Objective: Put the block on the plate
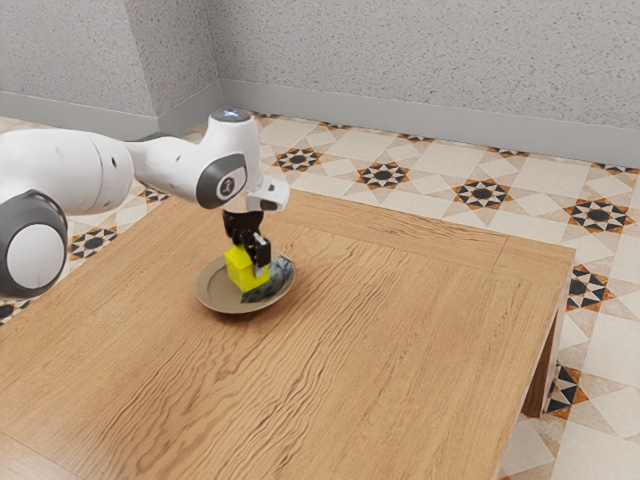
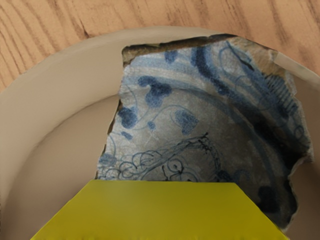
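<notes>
Gripper (image 1: 253, 262) pinching the yellow block (image 1: 240, 272), one finger on its near side, the other mostly hidden behind. Block is within the plate's (image 1: 213, 297) rim in exterior view, right by the blue-and-white shard (image 1: 270, 283); can't tell if block touches plate or shard. Shard lies in plate, reaching the rim on exterior view's right. Plate sits on the wood worktop (image 1: 380, 340), nearer its far left corner in exterior view.

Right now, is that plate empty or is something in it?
Not empty: a blue-patterned broken piece lies in the plate. The yellow block is above it too; whether it rests there, I cannot tell.
</notes>
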`<state>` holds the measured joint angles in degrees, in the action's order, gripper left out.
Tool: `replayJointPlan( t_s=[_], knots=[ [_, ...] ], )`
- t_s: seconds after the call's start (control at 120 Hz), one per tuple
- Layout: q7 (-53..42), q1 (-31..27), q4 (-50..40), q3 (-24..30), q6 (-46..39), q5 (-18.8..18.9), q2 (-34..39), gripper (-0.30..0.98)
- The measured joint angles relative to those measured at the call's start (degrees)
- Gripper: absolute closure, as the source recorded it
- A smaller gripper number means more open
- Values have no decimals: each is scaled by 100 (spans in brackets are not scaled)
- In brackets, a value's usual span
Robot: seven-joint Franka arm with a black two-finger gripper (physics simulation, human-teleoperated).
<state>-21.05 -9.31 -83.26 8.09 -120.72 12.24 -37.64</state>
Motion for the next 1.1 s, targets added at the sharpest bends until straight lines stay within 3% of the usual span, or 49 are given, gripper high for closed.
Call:
replayJointPlan(
  t_s=[0.133,0.283,0.333,0.408,0.483,0.833,1.1],
  knots=[
    [21,-8,-57,-1,-31,-124,209,13],
    [128,66,-905,-80,-16,-274,1345,7],
    [186,549,-1248,-610,31,-412,1745,5],
    [266,1764,-1711,-1766,155,-619,2356,4],
    [335,2245,-2042,-2161,334,-746,2884,3],
    [551,2350,-869,-1975,1911,-958,3218,1],
    [658,2259,-245,-2040,2614,-930,3215,0]
  ],
)
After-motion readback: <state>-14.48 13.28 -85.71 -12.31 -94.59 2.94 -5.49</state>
